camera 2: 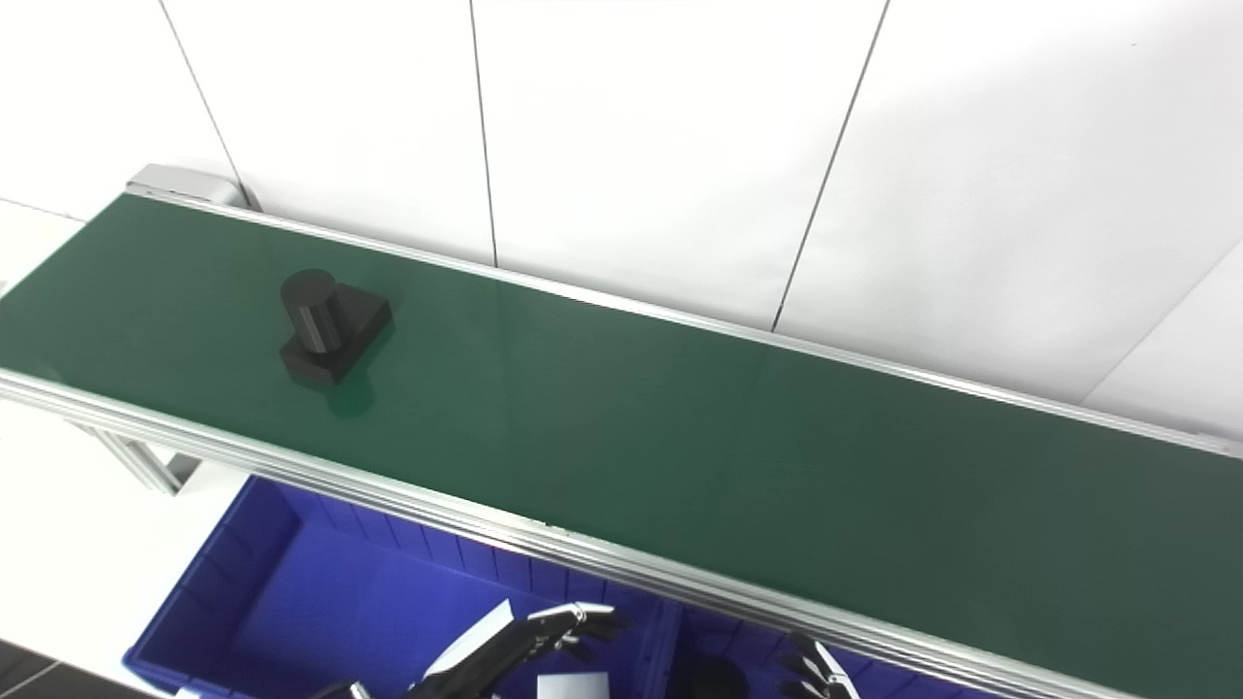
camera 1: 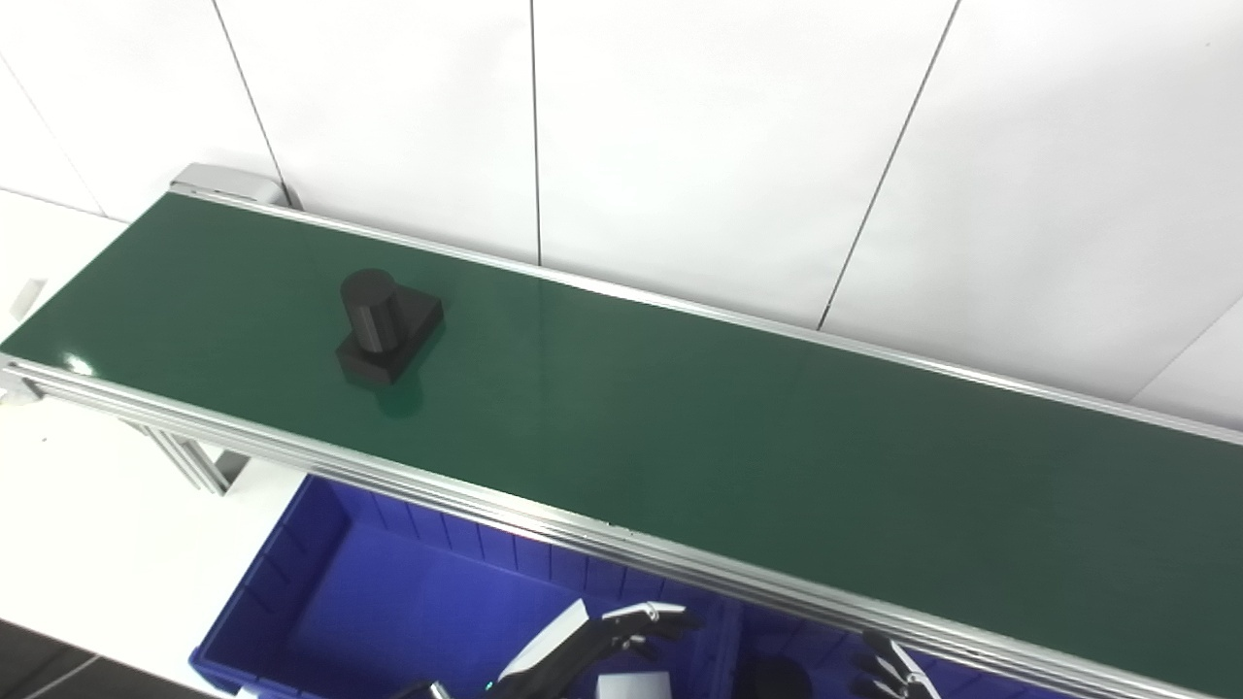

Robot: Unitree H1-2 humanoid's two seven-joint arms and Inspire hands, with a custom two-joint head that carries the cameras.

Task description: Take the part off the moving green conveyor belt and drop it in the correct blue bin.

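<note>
Part (camera 1: pixel 386 325) alone on green belt (camera 1: pixel 680 427), unobstructed

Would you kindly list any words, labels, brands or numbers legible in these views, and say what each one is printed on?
None: no readable text shows anywhere.
The black part, green conveyor belt, its aluminium rail and the blue bin bear no visible lettering.
The white item by the left hand shows no print either.

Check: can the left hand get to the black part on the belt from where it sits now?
Probably yes. The left hand hangs open over the blue bin, below the belt's near rail. Nothing stands around the black part; the hand must rise over the rail first.
</note>
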